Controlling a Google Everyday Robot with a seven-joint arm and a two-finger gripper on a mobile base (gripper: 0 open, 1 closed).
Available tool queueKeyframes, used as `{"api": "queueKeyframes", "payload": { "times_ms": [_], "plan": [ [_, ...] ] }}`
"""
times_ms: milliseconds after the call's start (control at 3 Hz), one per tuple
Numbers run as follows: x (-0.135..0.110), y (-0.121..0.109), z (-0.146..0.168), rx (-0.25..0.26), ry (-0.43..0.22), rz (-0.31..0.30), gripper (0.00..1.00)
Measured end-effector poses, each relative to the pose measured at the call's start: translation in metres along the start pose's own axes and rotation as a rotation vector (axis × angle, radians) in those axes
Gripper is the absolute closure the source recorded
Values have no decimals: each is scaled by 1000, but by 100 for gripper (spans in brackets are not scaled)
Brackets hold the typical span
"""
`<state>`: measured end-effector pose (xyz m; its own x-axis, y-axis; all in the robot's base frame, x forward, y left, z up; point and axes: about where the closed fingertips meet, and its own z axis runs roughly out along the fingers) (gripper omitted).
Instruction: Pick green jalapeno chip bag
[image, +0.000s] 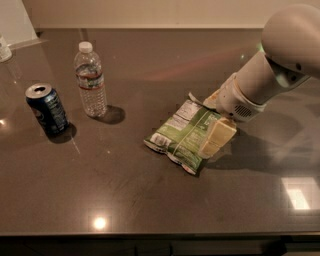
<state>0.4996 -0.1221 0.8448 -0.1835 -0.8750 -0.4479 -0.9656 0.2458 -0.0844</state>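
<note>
The green jalapeno chip bag (184, 135) lies flat on the dark table (150, 200), right of centre, white label panels facing up. My gripper (214, 119) comes down from the upper right onto the bag's right end. Its jaws are open and straddle that end: one pale finger (218, 138) rests on the bag's near side, and the other shows at the far side by the bag's crimped top corner. The bag is on the table, not lifted. The right edge of the bag is hidden under the gripper.
A clear water bottle (90, 86) stands upright at the left centre. A dark blue soda can (47, 108) stands left of it. A white object (4, 48) sits at the far left edge. The table's front edge (150, 234) runs along the bottom.
</note>
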Motion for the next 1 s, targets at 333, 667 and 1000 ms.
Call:
{"api": "queueKeyframes", "payload": {
  "times_ms": [333, 667, 1000],
  "plan": [
    [-1, -2, -2, 21, 1, 7, 42],
    [-1, -4, -5, 34, 9, 27, 65],
    [-1, -7, -11, 46, 13, 54, 89]
  ]
}}
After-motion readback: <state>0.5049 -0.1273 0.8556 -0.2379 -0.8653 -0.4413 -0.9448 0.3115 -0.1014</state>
